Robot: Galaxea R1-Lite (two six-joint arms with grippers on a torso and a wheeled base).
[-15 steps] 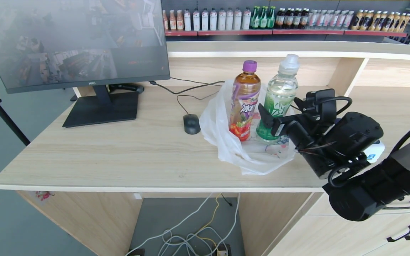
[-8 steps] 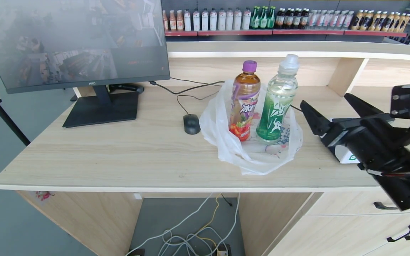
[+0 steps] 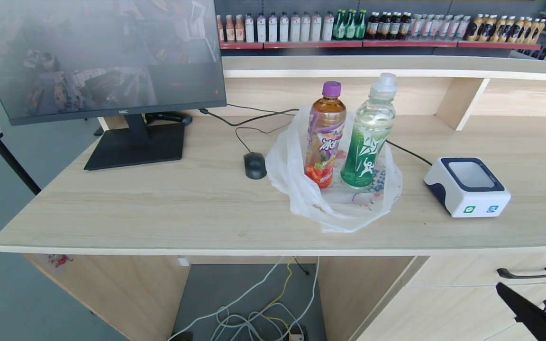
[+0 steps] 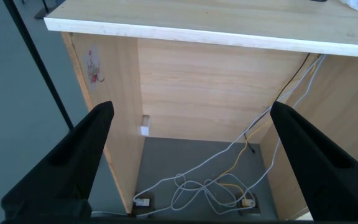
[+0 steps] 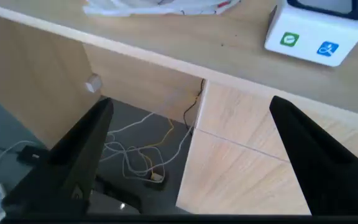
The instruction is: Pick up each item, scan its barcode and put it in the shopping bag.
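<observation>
Bottles, the tea bottle [image 3: 325,132] and the water bottle [image 3: 367,142], stand upright inside the shopping bag [image 3: 301,194] after the right gripper [image 3: 525,268], wide open and empty, pulled back from beside it to out past the table's front edge, the left gripper [image 4: 191,109] equally spread and empty, so bagging looks complete.

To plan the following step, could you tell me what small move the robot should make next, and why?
Probably just park the right gripper: the purple-capped bottle and green-labelled bottle both stand in the shopping bag, and it and the left gripper are open and empty.
</observation>
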